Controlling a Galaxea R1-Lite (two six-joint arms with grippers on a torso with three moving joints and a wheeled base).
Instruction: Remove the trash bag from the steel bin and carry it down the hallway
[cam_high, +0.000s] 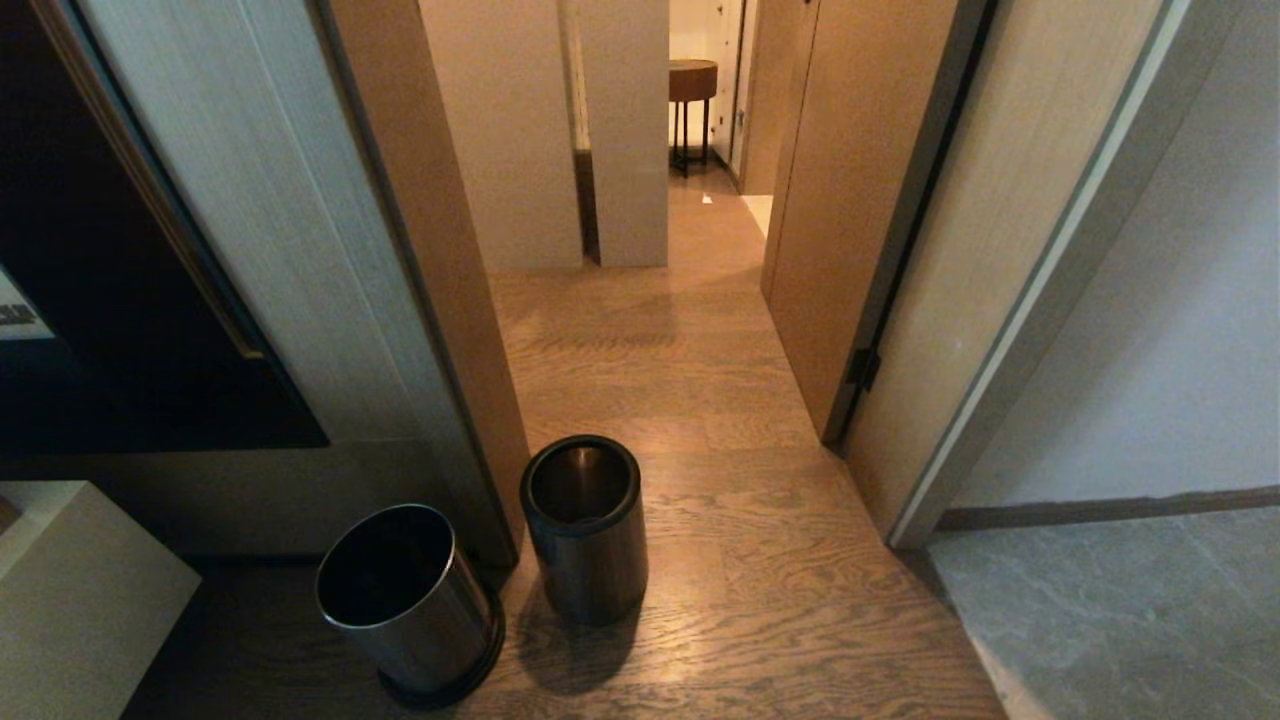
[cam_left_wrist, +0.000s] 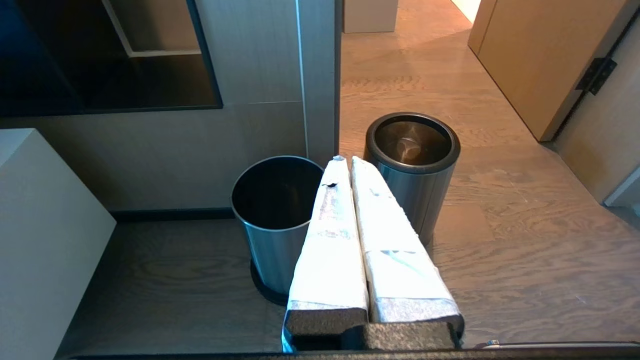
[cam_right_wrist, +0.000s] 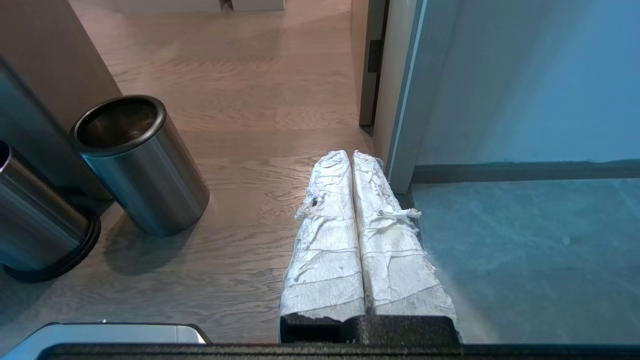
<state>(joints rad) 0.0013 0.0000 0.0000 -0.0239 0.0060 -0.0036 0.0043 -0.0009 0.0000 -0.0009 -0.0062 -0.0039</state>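
The steel bin (cam_high: 587, 560), dark brushed metal with a thick black rim, stands upright on the wood-grain floor beside a door frame. Its inside shows bare metal. The trash bag is out of view in every frame. The hallway (cam_high: 650, 340) runs ahead past the bin between pale walls and brown frames. Neither gripper shows in the head view. My left gripper (cam_left_wrist: 345, 160), wrapped in white tape, is shut and empty, hanging short of the steel bin (cam_left_wrist: 427, 190). My right gripper (cam_right_wrist: 350, 154) is shut and empty too, off to the side of the steel bin (cam_right_wrist: 150, 190).
A second, shinier bin (cam_high: 425, 620) with a thin rim and black base stands close to the left of the steel bin, dark inside. A brown door (cam_high: 830, 250) stands open on the right. Grey stone floor (cam_high: 1100, 620) lies at the right, a white box (cam_high: 70, 600) at the left.
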